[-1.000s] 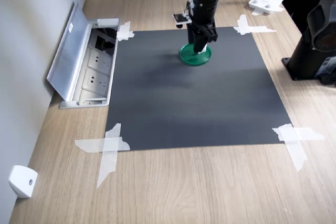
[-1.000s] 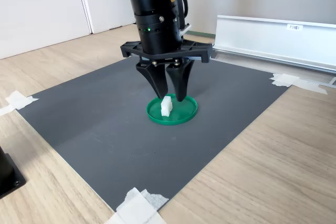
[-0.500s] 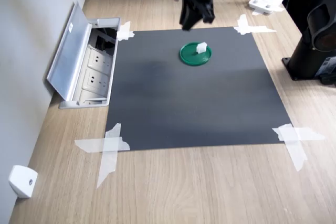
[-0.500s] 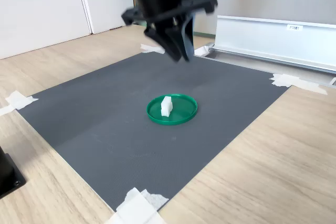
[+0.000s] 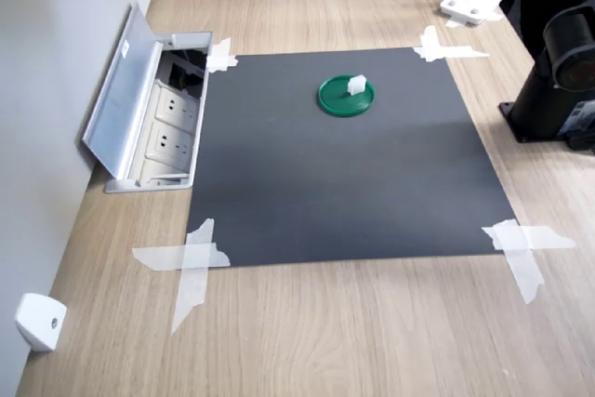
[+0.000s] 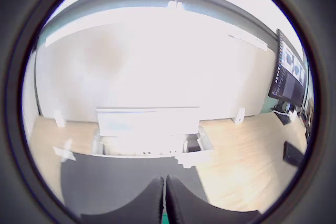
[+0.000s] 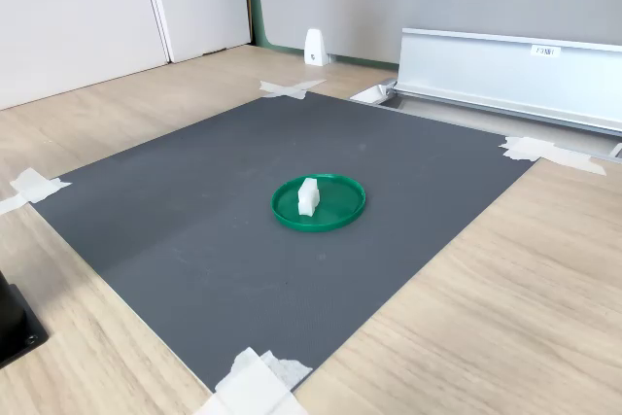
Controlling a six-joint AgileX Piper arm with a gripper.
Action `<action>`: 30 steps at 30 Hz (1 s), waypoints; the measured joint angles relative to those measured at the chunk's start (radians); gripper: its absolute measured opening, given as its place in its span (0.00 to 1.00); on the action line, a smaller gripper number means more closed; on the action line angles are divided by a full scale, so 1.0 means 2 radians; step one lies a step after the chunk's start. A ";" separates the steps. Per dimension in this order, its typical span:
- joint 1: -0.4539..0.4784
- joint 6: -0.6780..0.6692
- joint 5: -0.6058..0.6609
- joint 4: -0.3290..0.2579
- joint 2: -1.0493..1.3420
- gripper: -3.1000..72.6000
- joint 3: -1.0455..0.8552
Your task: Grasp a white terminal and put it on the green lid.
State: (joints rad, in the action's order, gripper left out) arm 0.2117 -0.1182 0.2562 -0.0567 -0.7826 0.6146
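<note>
The green lid [image 5: 330,102] lies flat on the far part of the black mat [image 5: 344,183]. The small white terminal [image 5: 355,85] stands on the lid, off centre, and nothing touches it. The second exterior view shows the same lid [image 7: 335,213] and terminal [image 7: 308,195] with no arm over them. My gripper [image 6: 163,182] shows only in the wrist view. Its two dark fingers are pressed together with nothing between them, held high and facing the wall and the socket box. In the first exterior view only a dark bit of the arm shows at the top edge.
An open metal tabletop socket box [image 5: 153,113] sits at the first exterior view's left mat edge. A black base [image 5: 558,81] stands at the first exterior view's right. White tape [image 5: 191,258] holds the mat corners. A white wedge [image 5: 39,320] sits by the wall and a white stand [image 5: 472,2] lies beyond the mat.
One second ago the open fingers straddled the terminal on the lid. The gripper then rose and drew back out of both exterior views, leaving the terminal on the lid.
</note>
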 joint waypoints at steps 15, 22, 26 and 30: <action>-0.021 0.037 -0.022 0.005 0.384 0.03 -0.259; -0.021 0.037 -0.030 0.005 0.397 0.03 -0.281; -0.021 0.037 -0.031 0.005 0.397 0.03 -0.281; -0.021 0.037 -0.031 0.005 0.397 0.03 -0.281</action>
State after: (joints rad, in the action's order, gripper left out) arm 0.1691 -0.0451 0.1942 -0.0462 0.0105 0.0518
